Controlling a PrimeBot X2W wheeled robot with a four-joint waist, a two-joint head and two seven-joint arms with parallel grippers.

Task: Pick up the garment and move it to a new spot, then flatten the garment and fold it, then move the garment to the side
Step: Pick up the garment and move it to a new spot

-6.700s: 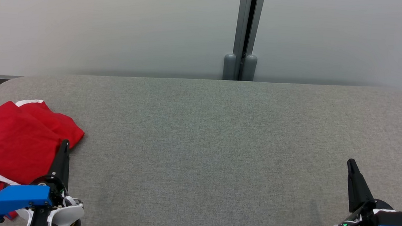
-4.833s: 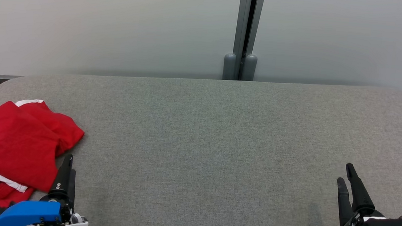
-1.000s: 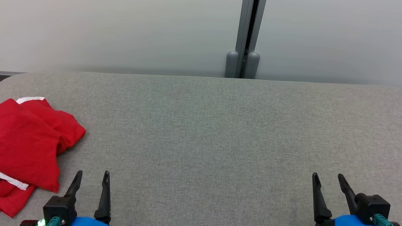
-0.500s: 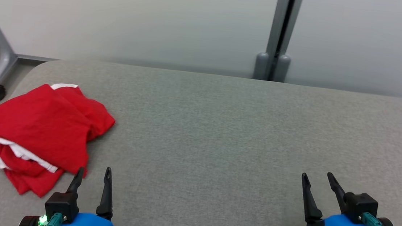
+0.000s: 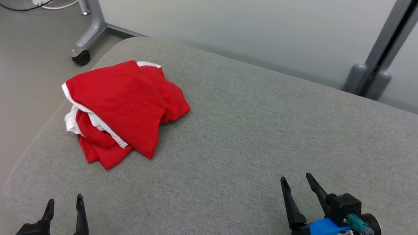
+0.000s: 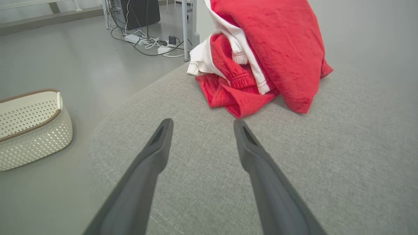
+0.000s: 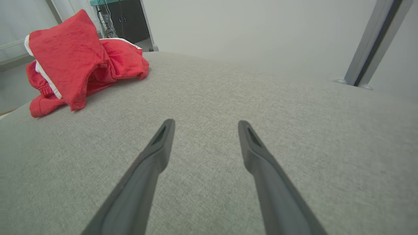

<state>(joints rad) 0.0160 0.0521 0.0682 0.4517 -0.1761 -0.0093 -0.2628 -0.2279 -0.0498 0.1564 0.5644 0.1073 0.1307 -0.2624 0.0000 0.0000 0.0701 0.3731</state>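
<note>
grey padded table [image 5: 252, 136] holds your red garment [image 5: 123, 102] heaped near its left end; your left gripper [image 5: 65, 199] and right gripper [image 5: 295, 177] sit wide and empty, ready for the pickup.

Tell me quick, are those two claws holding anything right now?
Left gripper: open, holding nothing.
Right gripper: open, holding nothing.

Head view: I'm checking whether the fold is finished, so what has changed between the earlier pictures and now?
The left pincer drew back off the garment's near edge toward the robot. It and the right pincer both turned, so their fingers now show spread, open and empty. The camera swung left, which shifted the whole picture. The garment stayed in its heap at the table's left end.
</note>
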